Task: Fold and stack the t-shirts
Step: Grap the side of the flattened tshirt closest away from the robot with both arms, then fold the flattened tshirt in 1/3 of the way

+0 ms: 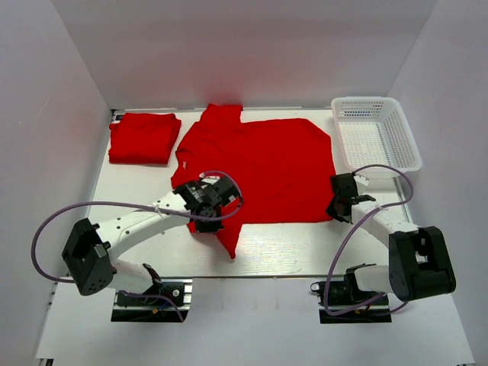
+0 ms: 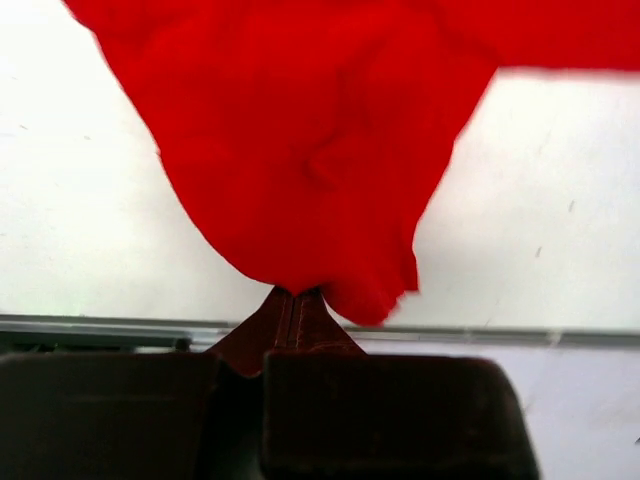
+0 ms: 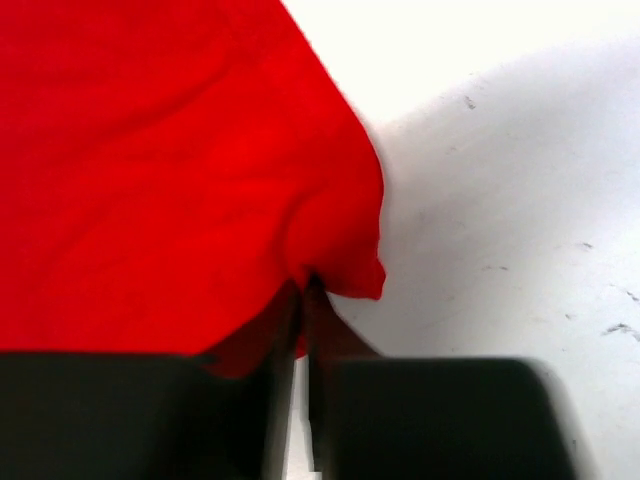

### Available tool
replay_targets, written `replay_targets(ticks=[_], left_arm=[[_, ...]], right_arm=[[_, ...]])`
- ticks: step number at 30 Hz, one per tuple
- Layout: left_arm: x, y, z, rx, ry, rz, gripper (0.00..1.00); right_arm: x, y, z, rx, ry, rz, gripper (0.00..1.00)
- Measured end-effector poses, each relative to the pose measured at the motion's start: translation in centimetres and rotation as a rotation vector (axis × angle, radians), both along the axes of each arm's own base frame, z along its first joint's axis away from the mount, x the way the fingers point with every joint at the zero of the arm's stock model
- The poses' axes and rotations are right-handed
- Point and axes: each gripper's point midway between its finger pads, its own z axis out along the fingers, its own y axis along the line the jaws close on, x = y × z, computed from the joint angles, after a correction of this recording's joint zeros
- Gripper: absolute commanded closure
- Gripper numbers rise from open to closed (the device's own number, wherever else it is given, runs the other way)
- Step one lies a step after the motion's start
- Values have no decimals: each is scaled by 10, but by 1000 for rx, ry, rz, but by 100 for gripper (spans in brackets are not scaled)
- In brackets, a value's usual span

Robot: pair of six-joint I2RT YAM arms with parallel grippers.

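pinching the spread t-shirt (image 1: 267, 168): left gripper (image 2: 298, 293) and right gripper (image 3: 308, 283).

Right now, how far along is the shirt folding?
Done: one folded t-shirt lies at the far left. In hand: the spread t-shirt lies mid-table, left gripper pinching its near left edge, right gripper its near right corner. Left: fold it, then stack it on the folded one.
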Motion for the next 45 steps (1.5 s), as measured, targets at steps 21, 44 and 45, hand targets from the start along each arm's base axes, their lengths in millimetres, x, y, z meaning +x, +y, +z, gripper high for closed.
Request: replay_targets(ticks=[21,44,45], left_arm=[[158,1,35,4,-289,192,100],[272,21,96,22,-665,30,100],[277,22,97,30,-672,29,100]], right_arm=[[34,10,36,-16,-64,106,100],[124,17,83,-127,-139,202,100],[129,17,84,-132,-140,203,100]])
